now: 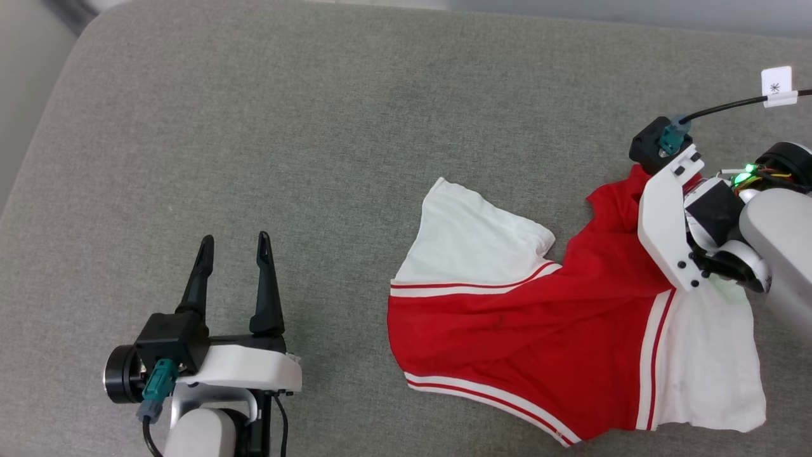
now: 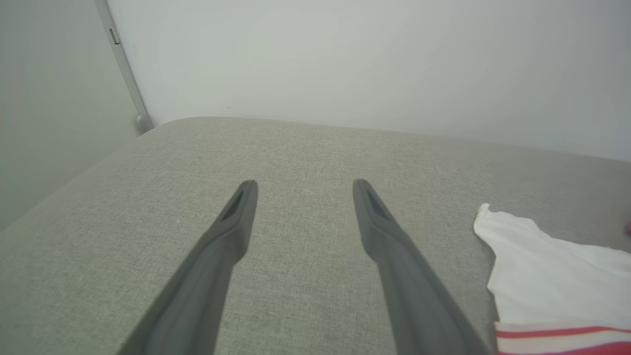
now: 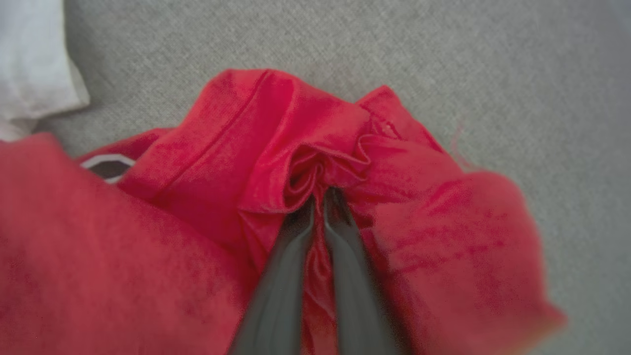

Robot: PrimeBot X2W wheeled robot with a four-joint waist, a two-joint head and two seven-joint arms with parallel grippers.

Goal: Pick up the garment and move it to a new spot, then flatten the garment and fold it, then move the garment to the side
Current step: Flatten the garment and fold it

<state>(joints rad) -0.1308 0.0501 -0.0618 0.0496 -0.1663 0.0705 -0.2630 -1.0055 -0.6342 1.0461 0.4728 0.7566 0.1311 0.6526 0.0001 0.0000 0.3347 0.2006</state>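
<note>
Pinching a bunched fold of red cloth between its almost closed fingers, the right hand (image 3: 319, 195) gripped the red jersey T-shirt with white short sleeves and red-and-white striped trim (image 1: 507, 324) at its far right part. The shirt lay crumpled on the right half of the grey fabric-covered worktop (image 1: 254, 127). The left hand (image 1: 235, 240) stood well apart to the left, its fingers spread wide and empty. The shirt looked light, soft and limp, so it would likely sag and drag from a single pinch. A second hold on the near white sleeve or the striped hem would probably spread it more evenly. The smooth knit might slip from a shallow grip.
</note>
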